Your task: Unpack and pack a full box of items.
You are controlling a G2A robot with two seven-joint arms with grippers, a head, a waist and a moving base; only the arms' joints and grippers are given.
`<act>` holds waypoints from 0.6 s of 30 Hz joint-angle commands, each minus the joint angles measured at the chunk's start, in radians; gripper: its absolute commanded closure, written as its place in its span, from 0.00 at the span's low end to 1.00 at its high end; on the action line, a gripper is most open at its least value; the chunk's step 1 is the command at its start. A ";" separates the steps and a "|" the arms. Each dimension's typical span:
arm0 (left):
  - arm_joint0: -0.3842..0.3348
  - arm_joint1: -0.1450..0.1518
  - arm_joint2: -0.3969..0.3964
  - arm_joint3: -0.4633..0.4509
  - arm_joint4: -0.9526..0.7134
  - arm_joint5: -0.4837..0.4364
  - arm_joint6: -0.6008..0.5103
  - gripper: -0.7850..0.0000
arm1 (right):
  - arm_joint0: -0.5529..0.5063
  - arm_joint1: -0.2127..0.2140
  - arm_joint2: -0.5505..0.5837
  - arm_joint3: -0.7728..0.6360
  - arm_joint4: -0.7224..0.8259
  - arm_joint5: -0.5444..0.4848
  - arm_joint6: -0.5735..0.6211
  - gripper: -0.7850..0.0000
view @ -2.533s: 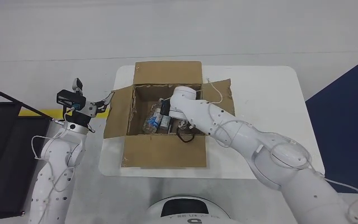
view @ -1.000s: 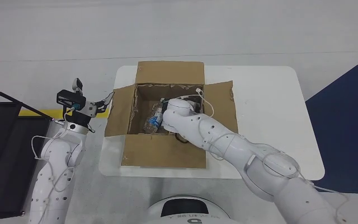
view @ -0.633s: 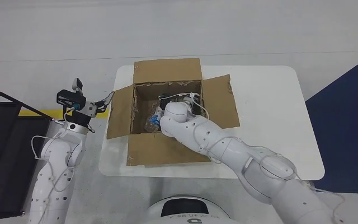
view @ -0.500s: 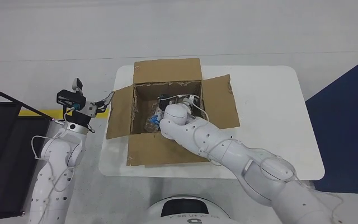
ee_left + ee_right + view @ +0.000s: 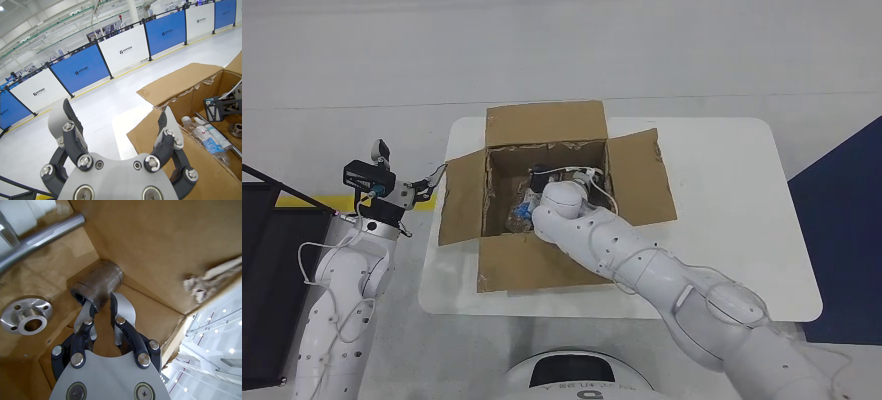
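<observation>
An open cardboard box (image 5: 546, 124) stands on the white table (image 5: 722, 200). My right gripper (image 5: 98, 302) is deep inside it, in a far corner. It is closing on the wall of a dark metal sleeve (image 5: 103, 279), with one finger in the bore and the other outside. In the left wrist view its black camera housing shows within the box. A steel flange (image 5: 26, 317) and a steel rod (image 5: 41, 241) lie beside the sleeve. Clear bottles (image 5: 206, 138) lie along the box's left wall. My left gripper (image 5: 115, 106) hangs open left of the box, nothing in it.
The box's flaps (image 5: 647, 175) stand outward on all sides, torn at the corners. Bare table stretches right of the box. A black frame (image 5: 262, 260) stands off the table's left, behind my left arm (image 5: 352, 260).
My right arm has pushed from the box's middle toward its far side, and the box has slid and turned a little to the right. The left arm has kept still.
</observation>
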 commanded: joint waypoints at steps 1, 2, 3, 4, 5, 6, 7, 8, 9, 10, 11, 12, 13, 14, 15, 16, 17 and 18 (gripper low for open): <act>0.000 0.000 0.000 0.000 0.000 0.000 0.000 0.00 | -0.010 0.001 0.005 -0.021 -0.026 0.009 0.000 1.00; 0.000 0.000 0.000 0.000 0.000 0.000 0.000 0.00 | -0.019 0.003 0.009 -0.045 -0.047 0.015 -0.002 1.00; 0.000 0.000 0.000 0.000 0.000 0.000 0.000 0.00 | -0.025 0.004 0.012 -0.056 -0.056 0.016 -0.002 1.00; 0.000 0.000 0.000 0.000 0.000 0.000 0.000 0.00 | -0.035 0.007 0.017 -0.078 -0.073 0.021 -0.001 1.00; 0.000 0.000 0.000 0.000 0.000 0.000 0.000 0.00 | -0.046 0.010 0.024 -0.098 -0.087 0.021 0.000 1.00; 0.000 0.000 0.000 0.000 0.000 0.000 0.000 0.00 | -0.057 0.015 0.033 -0.119 -0.099 0.021 0.003 1.00; 0.000 0.000 0.000 0.000 0.000 0.000 0.000 0.00 | -0.068 0.019 0.044 -0.137 -0.108 0.017 0.005 1.00; 0.000 0.000 0.000 0.000 0.000 0.000 0.000 0.00 | -0.078 0.024 0.056 -0.153 -0.118 0.014 0.008 1.00; 0.000 0.000 0.000 0.000 0.000 0.000 0.000 0.00 | -0.087 0.028 0.069 -0.167 -0.126 0.008 0.010 1.00; 0.000 0.000 0.000 0.000 0.000 0.000 0.000 0.00 | -0.097 0.033 0.083 -0.181 -0.128 0.000 0.009 1.00; 0.000 0.000 0.000 0.000 0.000 0.000 0.000 0.00 | -0.107 0.037 0.099 -0.196 -0.120 -0.013 0.001 1.00; 0.000 0.000 0.000 0.000 0.000 0.000 0.000 0.00 | -0.117 0.041 0.114 -0.215 -0.111 -0.030 -0.013 1.00; 0.000 0.000 0.000 0.000 0.000 0.000 0.000 0.00 | -0.128 0.045 0.129 -0.234 -0.101 -0.048 -0.028 1.00; 0.000 0.000 0.000 0.000 0.000 0.000 0.000 0.00 | -0.140 0.049 0.145 -0.256 -0.085 -0.069 -0.040 1.00; 0.000 0.000 0.000 0.000 0.000 0.000 0.000 0.00 | -0.148 0.053 0.160 -0.272 -0.086 -0.085 -0.040 1.00; 0.000 0.000 0.000 0.000 0.000 0.000 0.000 0.00 | -0.156 0.057 0.172 -0.286 -0.090 -0.097 -0.037 1.00; 0.000 0.000 0.000 0.000 0.000 0.000 0.000 0.00 | -0.163 0.060 0.185 -0.295 -0.094 -0.104 -0.029 1.00; 0.000 0.000 0.000 0.000 0.000 0.000 0.000 0.00 | -0.169 0.062 0.195 -0.304 -0.099 -0.112 -0.024 1.00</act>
